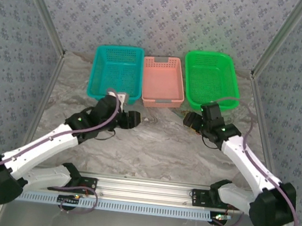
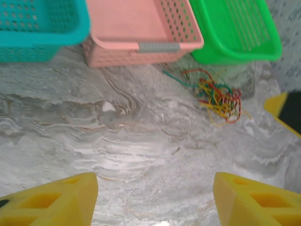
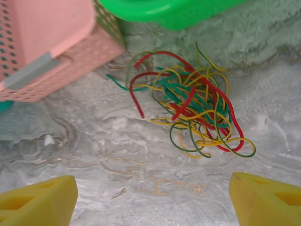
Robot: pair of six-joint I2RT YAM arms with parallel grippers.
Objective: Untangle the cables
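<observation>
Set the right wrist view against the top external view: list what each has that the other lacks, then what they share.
Right wrist: the cables up close, a loose red, green and yellow tangle lying ahead of the open right gripper. Top external: the left arm and right arm from base to wrist, the left gripper, and the baskets as a full row with the teal basket leftmost. Shared: the pink basket, the green basket and the marbled table.

Two white arms with black joints, left arm (image 1: 44, 143), right arm (image 1: 249, 162), purple-grey cables (image 1: 109, 118) looping along each, small green lights (image 1: 77, 120) near the wrists, yellow wedge-shaped gripper fingers (image 2: 51, 200)
</observation>
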